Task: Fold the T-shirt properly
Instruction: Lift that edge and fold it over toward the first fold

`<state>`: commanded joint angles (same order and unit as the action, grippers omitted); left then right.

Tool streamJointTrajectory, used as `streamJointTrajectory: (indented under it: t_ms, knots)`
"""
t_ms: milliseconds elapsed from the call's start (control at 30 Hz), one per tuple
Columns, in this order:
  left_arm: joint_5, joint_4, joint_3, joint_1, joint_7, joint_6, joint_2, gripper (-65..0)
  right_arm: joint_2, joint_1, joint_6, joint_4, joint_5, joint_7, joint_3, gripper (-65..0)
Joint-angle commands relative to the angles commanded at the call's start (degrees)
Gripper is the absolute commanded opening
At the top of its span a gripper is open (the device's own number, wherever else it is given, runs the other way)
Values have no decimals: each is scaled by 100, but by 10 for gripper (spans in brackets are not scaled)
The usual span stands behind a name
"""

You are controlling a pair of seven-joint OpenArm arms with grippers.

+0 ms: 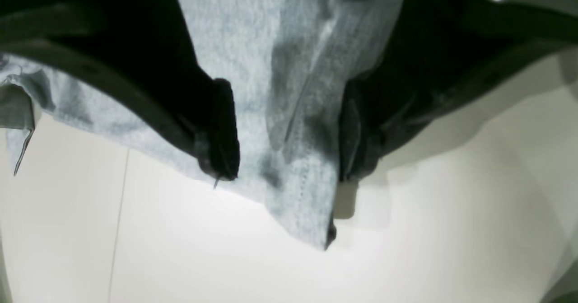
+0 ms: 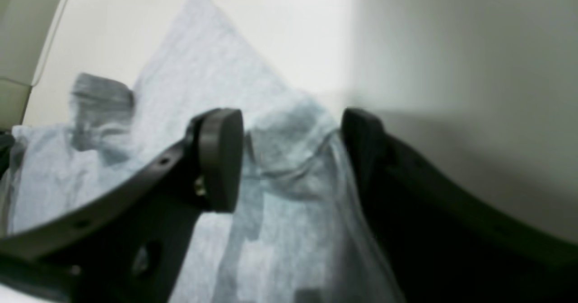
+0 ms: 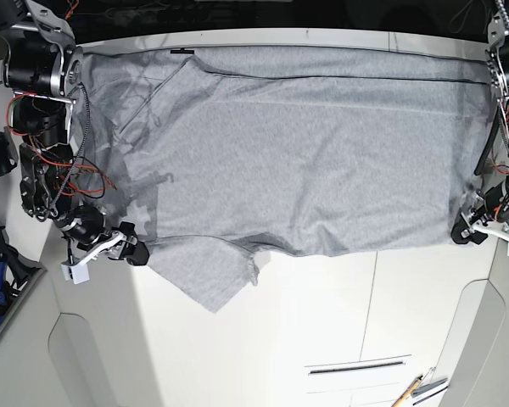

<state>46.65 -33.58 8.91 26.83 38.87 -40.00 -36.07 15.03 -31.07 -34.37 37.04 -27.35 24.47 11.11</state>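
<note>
While the large heather-grey cotton T-shirt (image 3: 305, 161) lies spread plain side up across the far half of the white counter (image 3: 322, 322), both arms grip its near edge, one at each end. That hold looks meant to let the near edge be lifted evenly and carried over for a fold. One sleeve hangs as a loose point (image 3: 208, 284) just beside the right hand, toward the middle of the shirt.

The right hand (image 2: 291, 158) has its flat round pads part open, with a bunched ridge of grey cloth filling the gap between them. The left hand (image 1: 289, 131) is likewise closed on a thick fold of the grey fabric, whose stitched hem corner droops below the fingertips.

Beneath both hands the counter is smooth, pale and seamed into panels. Red wiring (image 3: 64, 170) runs along the right arm.
</note>
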Motion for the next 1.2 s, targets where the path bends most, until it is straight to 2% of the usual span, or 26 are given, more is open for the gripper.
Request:
streamJointTrajectory:
  t_ms: [167, 233, 333, 433, 467, 700, 833, 900, 1067, 1200]
  knots:
    - [-66, 0, 0, 0, -4, 0, 20, -277, 7, 0, -37, 0, -7, 221, -57, -308]
    - [-107, 0, 0, 2, -7, 0, 20, -324, 9, -2, -37, 2, -7, 254, -232, -317]
    - [-151, 0, 0, 0, -4, 0, 20, -492, 24, -2, -37, 11, 0, 251, -592, -421]
    - [-149, 0, 0, 4, -26, 0, 2, -627, 22, -2, -35, 52, -2, 251, -787, -628]
    - [-151, 0, 0, 15, -24, 0, 0, -650, 22, -2, -35, 63, 0, 251, -787, -650]
    - [-146, -201, 0, 15, 50, 0, -125, -650, 52, 2, -35, 612, 13, 393, -787, -650]
    - [-52, -782, 0, -4, 671, 0, -299, -650, 57, 20, -33, 1211, -39, 999, -780, -650]
    - [-11, -1143, 0, -24, 981, 0, -426, -650, 116, 50, -33, 1513, -254, 1228, -776, -650]
    - [793, -1493, 0, -35, 2282, 0, -678, -650, 483, 420, -33, 2420, -1054, 1801, -776, -650]
    - [1294, -1493, 0, -98, 2769, 0, -785, -650, 673, 922, -31, 3080, -1128, 1823, -774, -650]
